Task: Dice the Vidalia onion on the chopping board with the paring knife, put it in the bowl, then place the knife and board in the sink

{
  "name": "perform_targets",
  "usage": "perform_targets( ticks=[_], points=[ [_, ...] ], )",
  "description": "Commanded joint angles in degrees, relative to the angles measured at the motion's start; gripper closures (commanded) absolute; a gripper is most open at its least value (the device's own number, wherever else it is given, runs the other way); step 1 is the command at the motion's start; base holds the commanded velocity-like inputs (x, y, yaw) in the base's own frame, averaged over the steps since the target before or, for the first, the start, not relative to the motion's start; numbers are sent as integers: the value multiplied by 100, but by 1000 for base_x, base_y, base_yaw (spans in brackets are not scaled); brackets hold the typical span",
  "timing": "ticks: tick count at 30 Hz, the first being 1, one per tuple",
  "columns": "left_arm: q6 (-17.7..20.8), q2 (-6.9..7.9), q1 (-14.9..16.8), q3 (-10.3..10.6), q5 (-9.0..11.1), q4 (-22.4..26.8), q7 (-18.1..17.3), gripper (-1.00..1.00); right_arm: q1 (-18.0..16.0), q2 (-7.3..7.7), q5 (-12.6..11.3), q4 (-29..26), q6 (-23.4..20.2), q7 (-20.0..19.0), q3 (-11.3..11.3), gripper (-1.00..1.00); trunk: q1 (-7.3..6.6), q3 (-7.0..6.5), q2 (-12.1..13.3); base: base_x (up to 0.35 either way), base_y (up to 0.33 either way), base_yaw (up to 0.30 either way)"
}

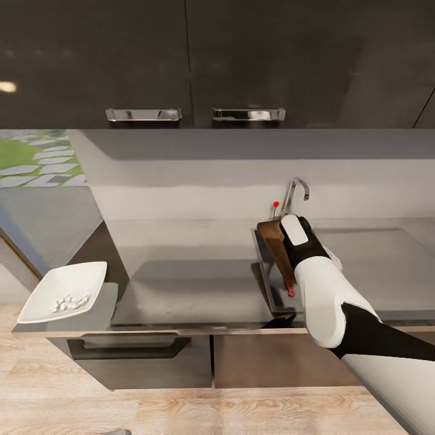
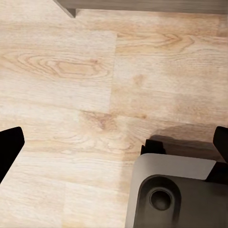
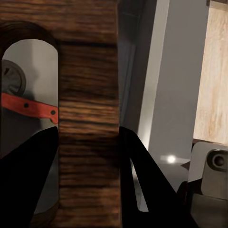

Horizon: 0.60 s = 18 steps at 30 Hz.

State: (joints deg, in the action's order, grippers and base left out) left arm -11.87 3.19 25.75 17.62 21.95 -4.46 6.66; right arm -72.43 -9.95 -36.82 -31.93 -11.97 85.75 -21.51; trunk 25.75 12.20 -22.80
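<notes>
My right gripper [image 3: 88,130] is shut on the dark brown chopping board [image 3: 88,95], one black finger through its grip hole, the other against its outer edge. In the head view the chopping board [image 1: 273,240] is held roughly flat over the sink [image 1: 266,289], below the faucet [image 1: 295,192]. The paring knife's red handle [image 1: 290,289] lies in the basin, and the same handle [image 3: 33,108] shows through the board's grip hole beside the drain. The white bowl [image 1: 37,302] stands at the countertop's [image 1: 181,272] left end, with pale diced onion pieces [image 1: 69,302] in it. My left gripper [image 2: 114,145] is open over the floor.
Dark wall cabinets with two bar handles [image 1: 144,114] hang above the counter. Below the worktop are dark grey cabinets with a bar handle [image 1: 130,347]. My base [image 2: 175,194] sits on the pale wooden floor [image 2: 71,71]. A red faucet knob [image 1: 276,204] stands behind the board.
</notes>
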Motion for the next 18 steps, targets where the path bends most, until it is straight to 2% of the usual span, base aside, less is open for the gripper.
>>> perform_targets(
  ticks=[1, 9, 18],
  points=[
    [-32, -3, 9, 48, 37, -20, 2, -100, -4, -5, 2, -7, -59, 21, -27, 100, 3, 11, -12, 0, 0, 0],
    [-33, -3, 9, 48, 37, -20, 2, -100, -5, -5, 16, -2, -43, 30, -45, 100, 3, 17, -12, 0, 0, 0],
    [-32, -3, 9, 48, 37, -20, 2, -100, 1, -5, 25, 50, 179, 37, -46, 100, 3, 94, -12, 0, 0, 0]
  ],
)
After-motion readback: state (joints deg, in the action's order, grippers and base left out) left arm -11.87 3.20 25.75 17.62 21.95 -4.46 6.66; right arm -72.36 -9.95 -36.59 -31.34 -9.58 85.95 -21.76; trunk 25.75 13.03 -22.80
